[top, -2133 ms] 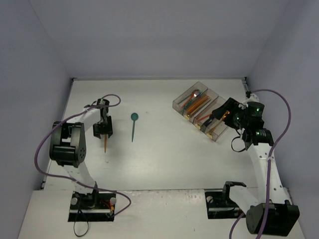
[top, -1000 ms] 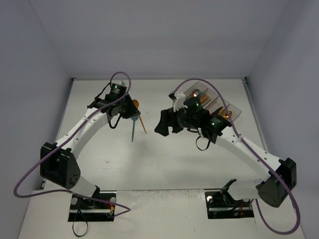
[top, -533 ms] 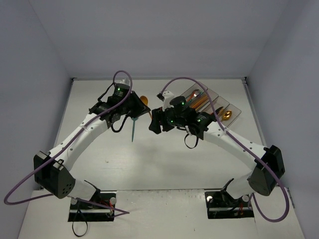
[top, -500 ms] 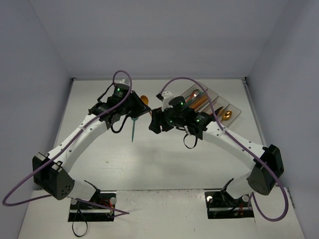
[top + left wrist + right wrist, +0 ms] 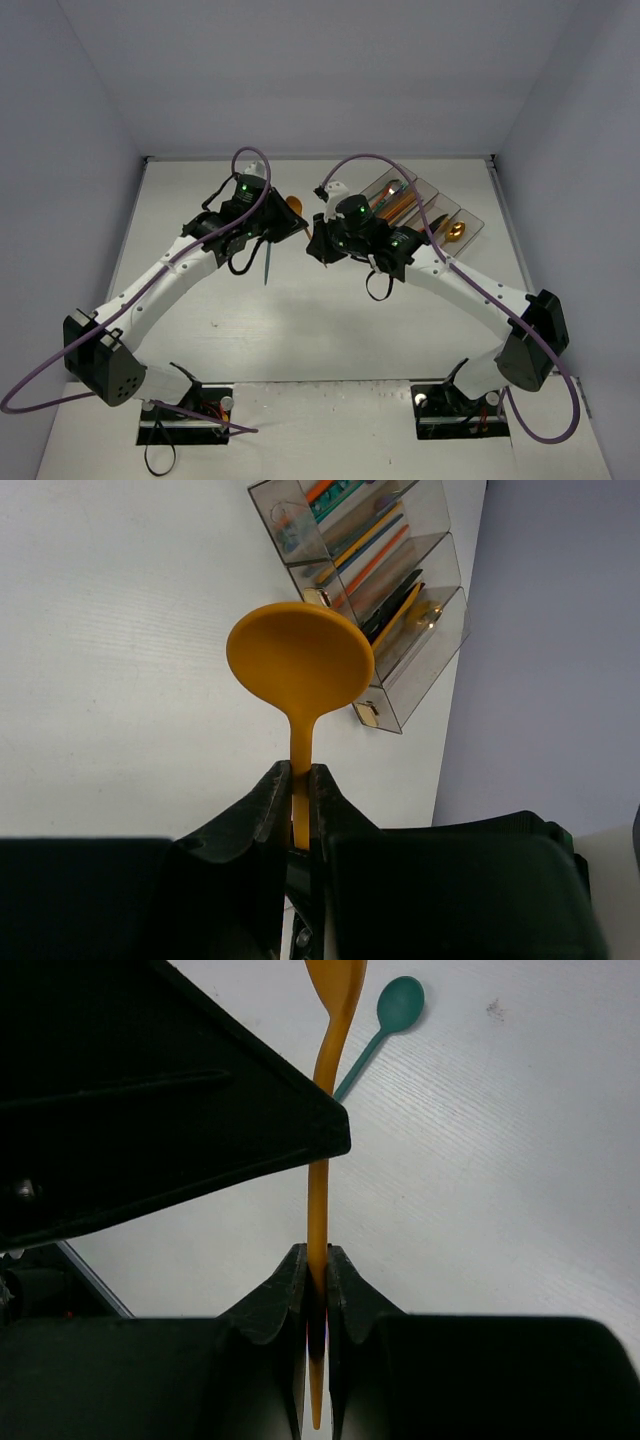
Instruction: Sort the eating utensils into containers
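An orange spoon hangs in the air mid-table between both arms. My left gripper is shut on its handle just under the round bowl. My right gripper is shut on the handle's lower end, with the tip poking out behind the fingers. A teal spoon lies flat on the table below the left arm and also shows in the right wrist view. The containers, a row of clear smoky bins holding several orange, teal, dark and gold utensils, stand at the back right.
The two forearms meet in an arch over the table's middle, purple cables looping above them. Pale walls close in the table at the back and both sides. The left gripper's black body fills the upper left of the right wrist view.
The right gripper has come in toward the left one and shut on the orange spoon's handle. The left gripper has shut on the spoon, lifted it and moved right.
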Robot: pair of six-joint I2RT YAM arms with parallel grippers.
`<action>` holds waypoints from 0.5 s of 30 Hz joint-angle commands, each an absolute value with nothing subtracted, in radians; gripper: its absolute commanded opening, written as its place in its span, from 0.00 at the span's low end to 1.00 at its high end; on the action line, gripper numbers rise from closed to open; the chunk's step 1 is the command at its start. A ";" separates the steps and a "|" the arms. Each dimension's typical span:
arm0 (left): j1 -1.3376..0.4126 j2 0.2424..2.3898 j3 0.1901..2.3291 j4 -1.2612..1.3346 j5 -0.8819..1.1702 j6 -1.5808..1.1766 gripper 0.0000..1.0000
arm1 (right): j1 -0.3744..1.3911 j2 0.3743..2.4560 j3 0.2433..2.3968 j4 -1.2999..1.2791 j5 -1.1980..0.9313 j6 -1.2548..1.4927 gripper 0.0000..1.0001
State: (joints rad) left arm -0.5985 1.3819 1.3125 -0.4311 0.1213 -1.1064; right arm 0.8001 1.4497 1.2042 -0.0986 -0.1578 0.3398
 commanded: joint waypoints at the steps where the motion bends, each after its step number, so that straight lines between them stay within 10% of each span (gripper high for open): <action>1: -0.621 1.346 1.323 -0.391 0.098 -1.062 0.14 | 0.805 1.372 1.187 -0.029 -0.066 0.371 0.00; 7: -0.620 1.317 1.336 -0.461 0.037 -0.958 0.71 | 0.780 1.315 1.095 -0.036 0.056 0.454 0.00; 15: -0.618 1.183 1.289 -0.569 -0.209 -0.723 0.94 | 0.571 1.227 0.948 -0.081 0.158 0.607 0.00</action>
